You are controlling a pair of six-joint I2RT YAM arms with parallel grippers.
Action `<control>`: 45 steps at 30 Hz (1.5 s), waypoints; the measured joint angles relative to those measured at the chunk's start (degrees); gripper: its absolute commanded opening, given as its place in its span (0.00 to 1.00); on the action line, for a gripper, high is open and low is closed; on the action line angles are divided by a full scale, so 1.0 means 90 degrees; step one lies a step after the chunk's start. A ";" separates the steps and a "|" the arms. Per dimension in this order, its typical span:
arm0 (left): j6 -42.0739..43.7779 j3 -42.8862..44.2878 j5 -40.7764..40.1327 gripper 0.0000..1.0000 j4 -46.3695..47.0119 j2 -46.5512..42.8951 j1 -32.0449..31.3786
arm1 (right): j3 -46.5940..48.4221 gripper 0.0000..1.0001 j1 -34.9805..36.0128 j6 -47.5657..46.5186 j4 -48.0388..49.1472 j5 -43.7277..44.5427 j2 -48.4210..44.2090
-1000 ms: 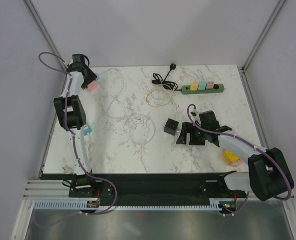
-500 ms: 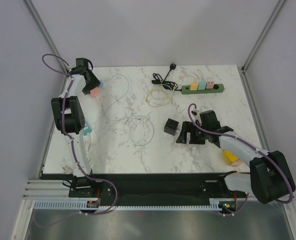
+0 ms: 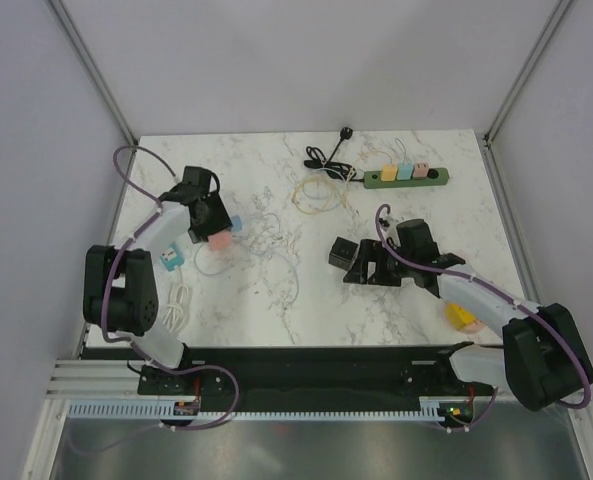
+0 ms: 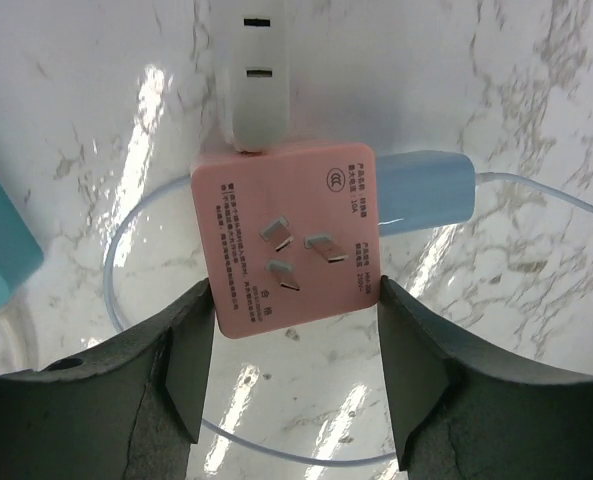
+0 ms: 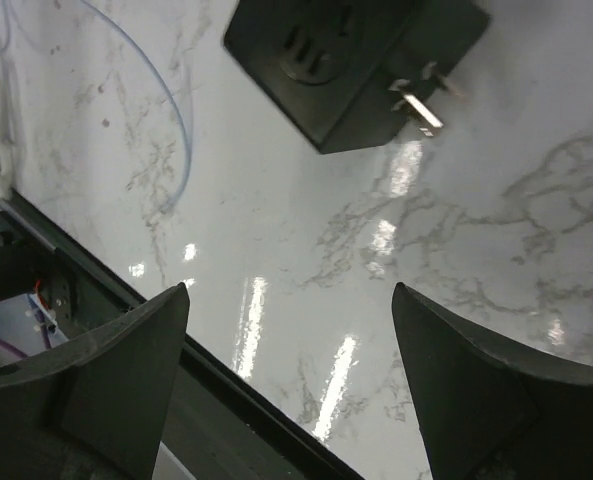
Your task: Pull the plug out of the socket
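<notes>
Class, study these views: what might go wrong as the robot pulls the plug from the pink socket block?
1. The left gripper pinches only the lower part of the pink square socket block, so tugging the light blue plug might twist it loose.
2. A white plug sits in it too; the wrong one may get pulled.
3. The thin pale cable loops underneath and might snag.

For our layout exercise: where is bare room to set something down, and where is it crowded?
Bare: far-left corner beyond the left gripper; near edge before the black adapter. Crowded: cables beside the green power strip and around the pink adapter.
</notes>
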 measured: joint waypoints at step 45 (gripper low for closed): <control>0.0362 -0.1285 0.1003 0.02 0.0661 -0.0675 -0.0041 | 0.4133 0.87 0.2645 0.3599 0.2788 0.0886 0.4053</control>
